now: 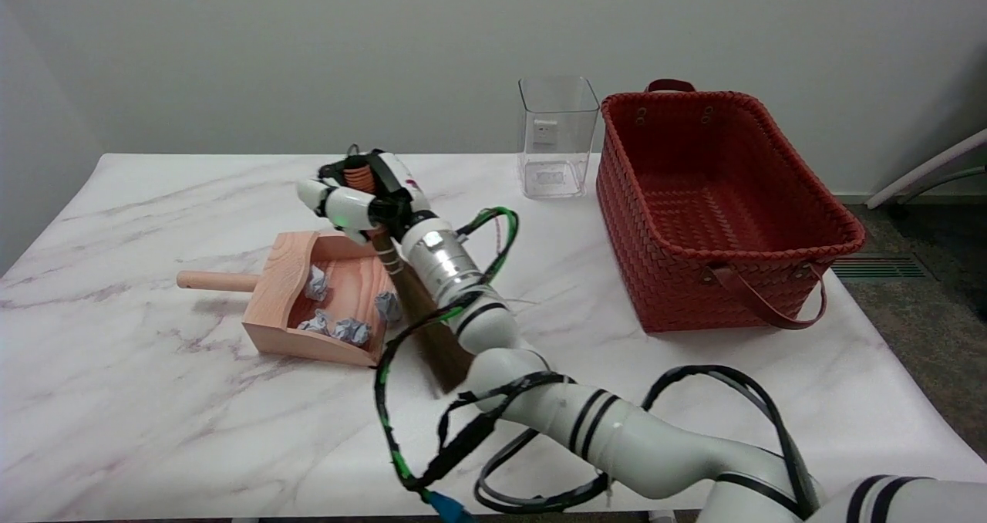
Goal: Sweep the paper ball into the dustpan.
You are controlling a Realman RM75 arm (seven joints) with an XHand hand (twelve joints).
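Note:
A wooden dustpan (287, 280) lies on the marble table, its round handle pointing left and its mouth facing right. Several crumpled paper balls (351, 328) sit inside it, and one (388, 305) rests at its open right edge. My right hand (362, 197) hangs above the pan's far right corner and grips the top of a small brush. The brush handle (388, 254) slants down to the right under my wrist, and its brown bristles (439, 338) fan out on the table just right of the pan's mouth, partly hidden by my forearm.
A red woven basket (725, 222) with handles stands at the right of the table. A clear square plastic container (557, 136) sits at the back, left of the basket. Black and green cables loop around my arm near the table's front edge.

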